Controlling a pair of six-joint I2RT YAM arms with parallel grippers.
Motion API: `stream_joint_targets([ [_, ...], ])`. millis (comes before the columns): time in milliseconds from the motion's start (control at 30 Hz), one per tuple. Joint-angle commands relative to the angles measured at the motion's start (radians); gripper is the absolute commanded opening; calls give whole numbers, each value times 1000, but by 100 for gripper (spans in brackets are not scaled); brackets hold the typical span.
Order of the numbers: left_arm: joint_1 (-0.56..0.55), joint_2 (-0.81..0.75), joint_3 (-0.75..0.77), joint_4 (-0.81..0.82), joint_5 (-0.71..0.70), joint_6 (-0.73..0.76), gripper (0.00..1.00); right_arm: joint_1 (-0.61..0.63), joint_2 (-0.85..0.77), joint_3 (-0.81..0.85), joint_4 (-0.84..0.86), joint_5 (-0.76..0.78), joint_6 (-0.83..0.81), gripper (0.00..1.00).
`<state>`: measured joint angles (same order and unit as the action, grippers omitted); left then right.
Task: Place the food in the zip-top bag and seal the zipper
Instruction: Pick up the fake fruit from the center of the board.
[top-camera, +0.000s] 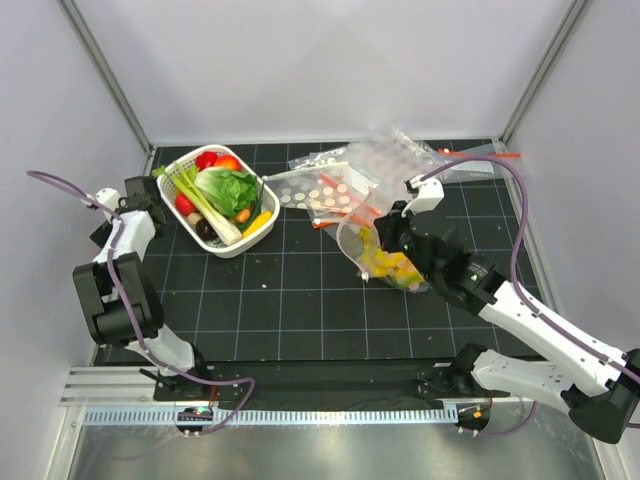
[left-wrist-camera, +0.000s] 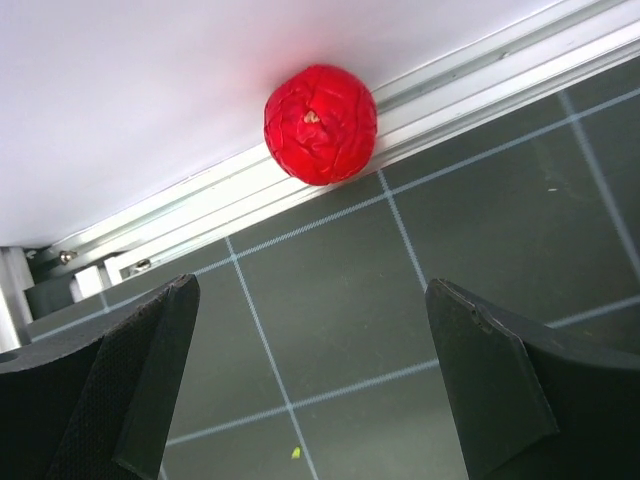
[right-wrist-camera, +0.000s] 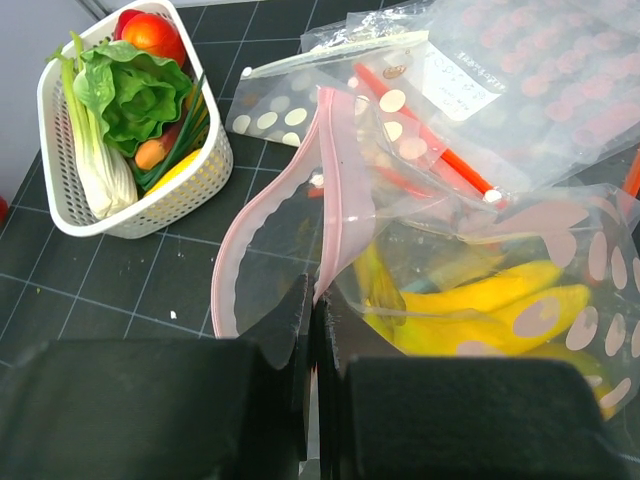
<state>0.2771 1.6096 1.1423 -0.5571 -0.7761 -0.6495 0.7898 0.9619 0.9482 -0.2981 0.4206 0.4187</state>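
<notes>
Right pincer (right-wrist-camera: 312, 305) was clamped on the bag (right-wrist-camera: 450, 250) lip; left pincer (left-wrist-camera: 310, 385) gaped empty, facing the red fruit (left-wrist-camera: 320, 124). You'd have wanted it centred, clear of the rail (left-wrist-camera: 480, 95).

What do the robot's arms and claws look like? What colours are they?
The left arm and right arm are white tubes with chunky black joints. A thin purple cable loops along each one. The left claw and right claw each have two flat black fingers.
</notes>
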Motion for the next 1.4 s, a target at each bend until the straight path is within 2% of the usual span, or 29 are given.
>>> stream_joint_targets([
  [0,20,15,-44,169,-17,8,100,-3,-8,-2,68,-9,2,1],
  [133,85,73,-67,273,-22,45,100,-3,-12,-2,73,-40,6,1],
  [200,123,70,-81,290,56,19,100,-3,-14,-6,77,-36,8,1],
  [333,197,94,-69,312,126,-6,100,-3,-9,-14,88,-46,11,1],
  [533,244,231,100,195,224,-18,100,-3,-23,0,71,-52,11,1],
  [567,255,260,118,150,230,-30,100,-3,-40,-6,73,-46,12,1],
  [767,293,328,187,105,336,-48,100,-3,-75,-22,79,-28,8,1],
  [967,333,308,122,111,376,-94,97,-3,-81,-19,73,-22,5,1],
  [1067,346,288,100,100,353,-98,97,-3,-94,-22,73,-26,8,1],
  [1167,343,305,123,82,340,-85,98,-3,-101,-34,83,-25,6,1],
  [1233,346,366,174,13,348,-82,100,-3,-94,-32,85,-37,8,1],
  [1267,343,387,227,-10,356,-67,99,-3,-92,-31,80,-37,8,1],
  [1300,343,403,252,-17,368,-44,93,-3,-92,-26,77,-37,8,1],
  [1333,340,412,275,-27,336,-15,85,-3,-92,-29,79,-36,8,1],
  [1367,327,406,284,-47,274,-15,82,-3,-95,-29,80,-31,6,1],
])
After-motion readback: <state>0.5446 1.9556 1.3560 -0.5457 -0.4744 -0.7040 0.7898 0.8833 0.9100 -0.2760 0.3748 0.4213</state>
